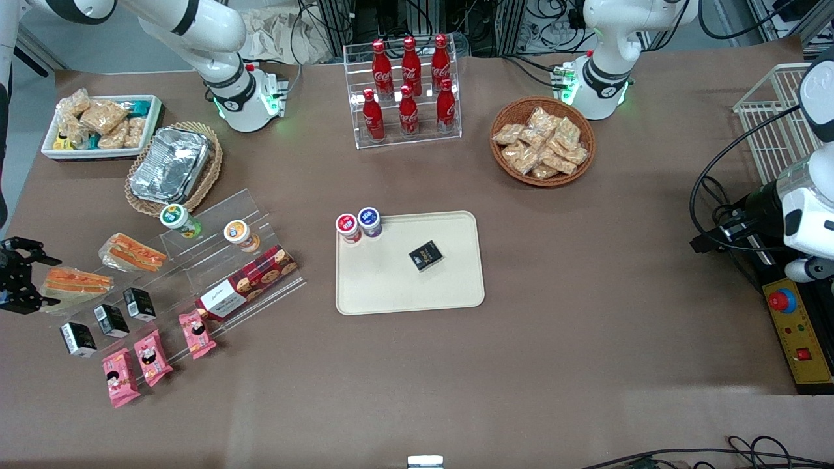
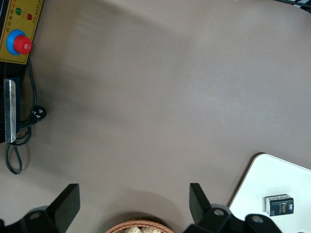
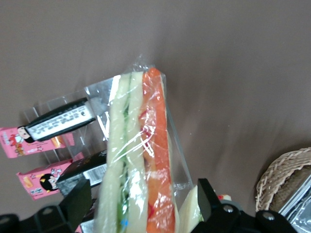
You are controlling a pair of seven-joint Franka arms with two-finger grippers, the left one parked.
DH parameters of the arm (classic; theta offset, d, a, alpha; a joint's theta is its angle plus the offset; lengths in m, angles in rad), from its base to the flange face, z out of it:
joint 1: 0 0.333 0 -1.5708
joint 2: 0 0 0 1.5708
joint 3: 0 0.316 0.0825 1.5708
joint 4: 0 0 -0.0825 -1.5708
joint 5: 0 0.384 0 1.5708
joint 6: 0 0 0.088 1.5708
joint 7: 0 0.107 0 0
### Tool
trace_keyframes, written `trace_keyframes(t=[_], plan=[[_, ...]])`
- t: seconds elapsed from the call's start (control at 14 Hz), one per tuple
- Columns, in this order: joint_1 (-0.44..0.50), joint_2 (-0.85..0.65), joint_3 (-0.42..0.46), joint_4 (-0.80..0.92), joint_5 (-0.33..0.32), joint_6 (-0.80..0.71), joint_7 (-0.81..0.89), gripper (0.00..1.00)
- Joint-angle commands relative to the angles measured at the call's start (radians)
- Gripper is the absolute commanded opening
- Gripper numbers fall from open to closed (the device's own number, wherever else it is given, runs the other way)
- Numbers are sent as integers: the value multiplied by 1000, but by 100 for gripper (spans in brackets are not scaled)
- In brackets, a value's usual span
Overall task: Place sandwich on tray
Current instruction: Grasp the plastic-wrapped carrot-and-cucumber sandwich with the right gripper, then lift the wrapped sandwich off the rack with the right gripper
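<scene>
On the acrylic stand [image 1: 195, 273], the sandwich [image 3: 138, 160] lies between the open claw [image 3: 141, 204] fingers.

The gripper [image 1: 26, 277] is half cut off at the table's working-arm edge; the sandwich [image 3: 138, 155] runs out of frame.

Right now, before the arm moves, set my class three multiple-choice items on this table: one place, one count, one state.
1. The clear-wrapped pale-bread wedge sandwich lies: A on the cream tray; B on the clear acrylic stepped stand; C in a basket.
2. Red cola bottles: A four; B six; C eight.
3. The right gripper has its fingers: A open astride the sandwich; B shut on it; C over the tray.
Key: B, acrylic shows beneath it; B, two rows of three; A, gaps show beside the wrap.
</scene>
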Motion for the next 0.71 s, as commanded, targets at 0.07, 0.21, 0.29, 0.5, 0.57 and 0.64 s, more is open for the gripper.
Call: trace_keyframes(t=[0.07, 0.21, 0.29, 0.5, 0.57, 0.64], plan=[[-11, -14, 8, -29, 45, 31, 3, 79], [-11, -17, 8, -27, 46, 29, 0, 57], [-11, -20, 10, -27, 49, 27, -5, 49], [2, -63, 10, -19, 43, 17, -37, 37], [3, -77, 10, -16, 42, 12, -67, 37], [3, -87, 11, -10, 42, 12, -90, 37]])
